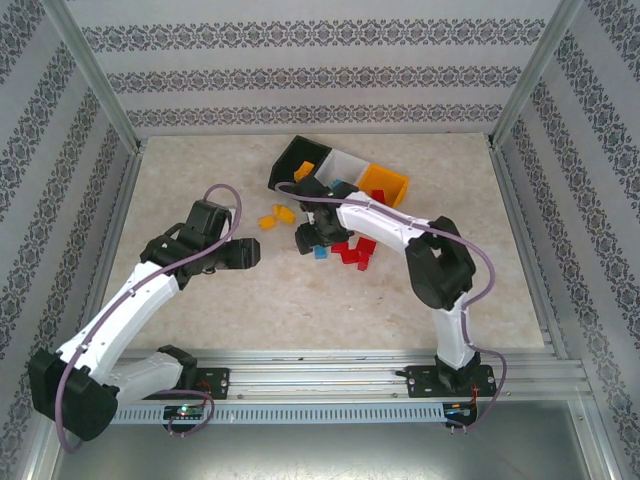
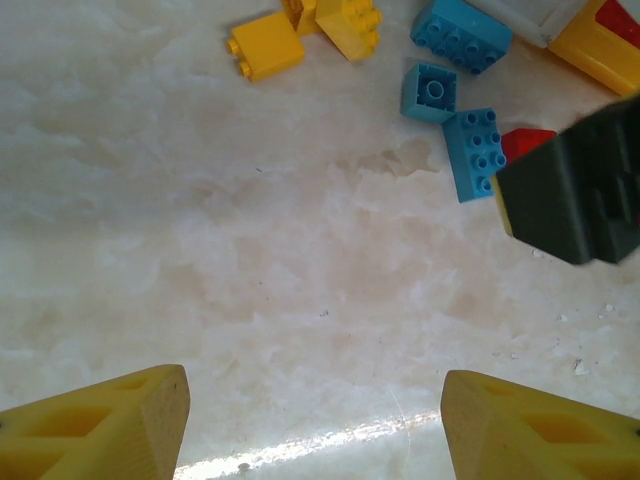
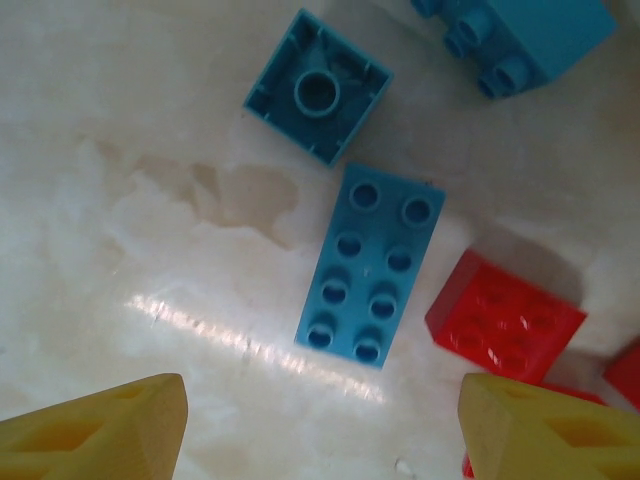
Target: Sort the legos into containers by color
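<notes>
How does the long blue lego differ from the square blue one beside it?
The long blue lego is an eight-stud rectangle; the square blue lego is shorter. The long one lies studs up; the square one lies upside down, hollow side showing. Both are light blue.

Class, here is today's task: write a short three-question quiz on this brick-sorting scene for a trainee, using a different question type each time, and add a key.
1. True or false: the long blue brick lies with its studs facing up.
2. Multiple choice: what colour is the middle bin in the row of three? A) black B) white C) orange-yellow
3. Fill the gap: the jaws of the right tool stand ____, with nothing between them.

Key: 1 true; 2 B; 3 open.
</notes>
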Controlling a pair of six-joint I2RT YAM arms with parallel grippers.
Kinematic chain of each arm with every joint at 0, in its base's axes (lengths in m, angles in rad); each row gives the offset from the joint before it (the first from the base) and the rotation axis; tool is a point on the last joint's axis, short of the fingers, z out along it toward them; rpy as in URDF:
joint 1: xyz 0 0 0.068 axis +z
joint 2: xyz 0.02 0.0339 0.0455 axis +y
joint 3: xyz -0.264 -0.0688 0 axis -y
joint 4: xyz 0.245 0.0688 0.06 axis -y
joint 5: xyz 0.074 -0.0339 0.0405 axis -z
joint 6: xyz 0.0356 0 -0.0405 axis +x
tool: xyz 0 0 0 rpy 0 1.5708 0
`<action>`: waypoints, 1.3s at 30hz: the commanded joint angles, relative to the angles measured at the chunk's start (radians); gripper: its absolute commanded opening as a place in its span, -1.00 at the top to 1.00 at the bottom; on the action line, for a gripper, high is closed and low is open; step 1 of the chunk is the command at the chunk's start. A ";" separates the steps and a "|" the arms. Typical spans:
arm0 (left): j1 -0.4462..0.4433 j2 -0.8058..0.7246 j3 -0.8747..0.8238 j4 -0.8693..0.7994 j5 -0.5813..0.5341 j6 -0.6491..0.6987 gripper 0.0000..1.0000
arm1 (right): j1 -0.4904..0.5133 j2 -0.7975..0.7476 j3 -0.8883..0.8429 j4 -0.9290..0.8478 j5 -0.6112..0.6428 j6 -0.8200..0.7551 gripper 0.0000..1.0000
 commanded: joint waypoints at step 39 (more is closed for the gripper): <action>0.014 -0.084 -0.061 -0.022 -0.008 -0.004 -0.41 | -0.024 0.265 0.182 -0.092 0.052 -0.047 -0.03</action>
